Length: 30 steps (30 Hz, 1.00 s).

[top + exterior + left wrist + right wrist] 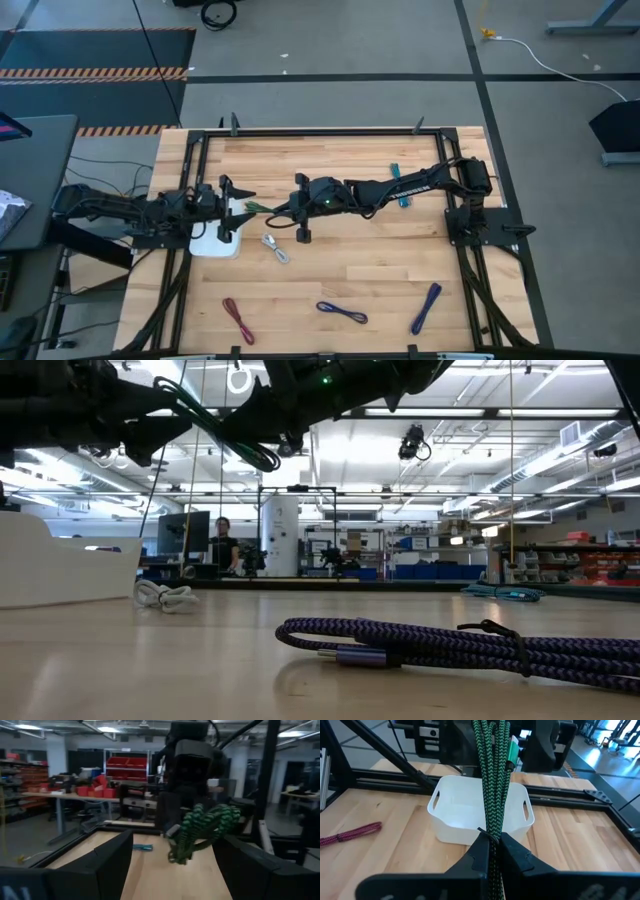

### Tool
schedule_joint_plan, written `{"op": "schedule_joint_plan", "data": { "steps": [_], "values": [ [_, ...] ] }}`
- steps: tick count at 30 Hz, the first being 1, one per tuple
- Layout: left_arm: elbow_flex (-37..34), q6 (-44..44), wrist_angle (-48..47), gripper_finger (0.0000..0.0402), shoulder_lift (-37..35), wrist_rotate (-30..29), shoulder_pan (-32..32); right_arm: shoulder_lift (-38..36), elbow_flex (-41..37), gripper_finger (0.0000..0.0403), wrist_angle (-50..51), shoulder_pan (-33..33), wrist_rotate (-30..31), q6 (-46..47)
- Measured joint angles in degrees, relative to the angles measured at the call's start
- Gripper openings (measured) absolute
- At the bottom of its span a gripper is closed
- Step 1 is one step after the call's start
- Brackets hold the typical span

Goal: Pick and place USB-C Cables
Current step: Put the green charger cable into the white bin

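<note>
The green cable (257, 208) is up in the air at the table's middle, shut in my right gripper (288, 207); it also shows as a dark loop in the low view (235, 440). My left gripper (232, 208) is open above the white tray (212, 245), its fingers on either side of the green cable's free end (200, 832), not yet gripping it. The silver-white cable (277, 247) lies on the table right of the tray. The teal cable (400, 186) lies partly under the right arm. Dark red (238, 320), blue (342, 312) and purple (427, 307) cables lie near the near edge. My right gripper pinches the green cable bundle (492, 827) between its two fingers (479, 851), several strands together. The fingers come level from the table's right and lie along the bundle. The cable is lifted clear, sticking out ahead of the fingers toward the left arm, above the tray's right side.
The white tray (480, 815) sits on the table's left part, under the left gripper. A black frame (330, 132) runs around the table. In the low view the blue cable (450, 645) lies nearest, the silver-white cable (165, 596) beside the tray wall (60, 570). A person stands far behind.
</note>
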<state>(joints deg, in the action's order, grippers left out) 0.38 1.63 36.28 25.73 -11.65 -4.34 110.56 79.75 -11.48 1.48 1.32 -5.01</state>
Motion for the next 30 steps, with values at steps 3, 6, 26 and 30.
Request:
{"op": "schedule_joint_plan", "data": {
  "steps": [3,6,26,30],
  "values": [
    [0.0,0.0,2.2,0.0274,1.4,-0.1,0.0,0.0,0.0,0.0024,1.0,0.0,0.0,0.3],
    [0.0,0.0,3.7,0.0254,1.7,-0.1,0.0,0.0,0.0,0.0024,1.6,0.0,0.0,0.4],
    [1.3,0.3,-4.4,0.0029,1.4,-4.4,0.0,0.0,-0.1,0.0068,3.6,0.0,0.4,-0.5],
    [7.8,0.7,-23.4,0.0029,1.5,-8.8,0.0,-0.2,-0.1,0.0095,5.2,0.0,1.0,-1.8]
  ]
}}
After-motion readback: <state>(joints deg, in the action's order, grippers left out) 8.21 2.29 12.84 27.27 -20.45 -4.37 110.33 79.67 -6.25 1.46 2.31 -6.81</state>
